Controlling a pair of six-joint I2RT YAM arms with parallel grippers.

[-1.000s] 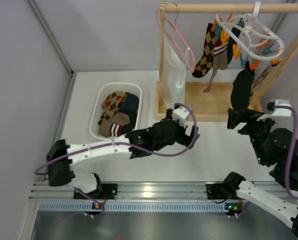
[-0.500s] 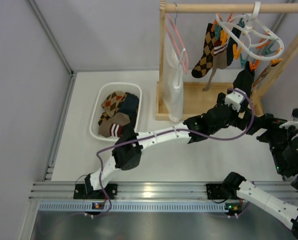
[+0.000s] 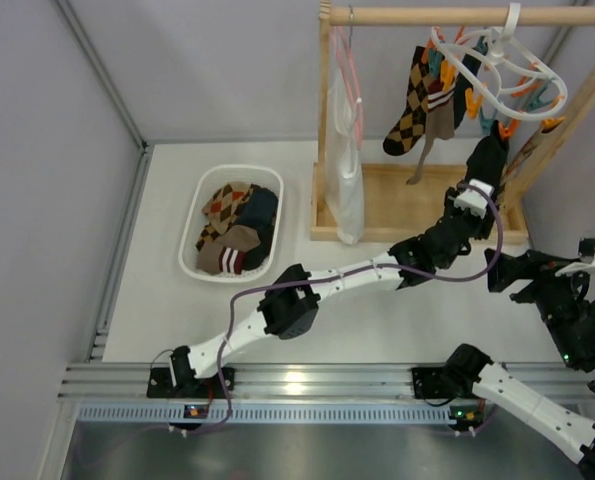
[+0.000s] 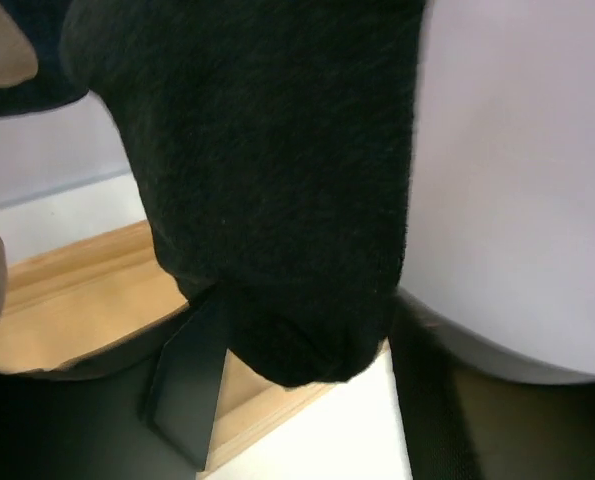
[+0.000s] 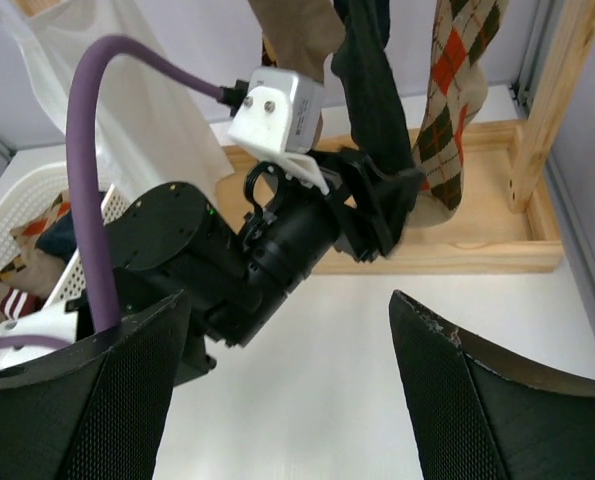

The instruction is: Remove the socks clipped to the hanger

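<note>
Hanger (image 3: 497,65) hangs from the wooden rail (image 3: 427,15) above the bench (image 3: 377,330), far right, socks clipped beneath. The black sock (image 3: 485,160) looks like the step in hand: the left gripper (image 5: 385,205) straddles its toe, jaws apart, not yet pinching. Next it likely must close and pull down off the clip (image 3: 504,128). The right gripper (image 5: 292,410) gapes, empty. No writing is readable.

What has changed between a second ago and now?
The left gripper swung from mid-table out to the right and now straddles the toe of the black sock, jaws open. The right gripper, which was at that toe, pulled back to the right, open. The white bag turned edge-on. Unchanged: the socks stay clipped to the hanger; the basket has not moved.
</note>
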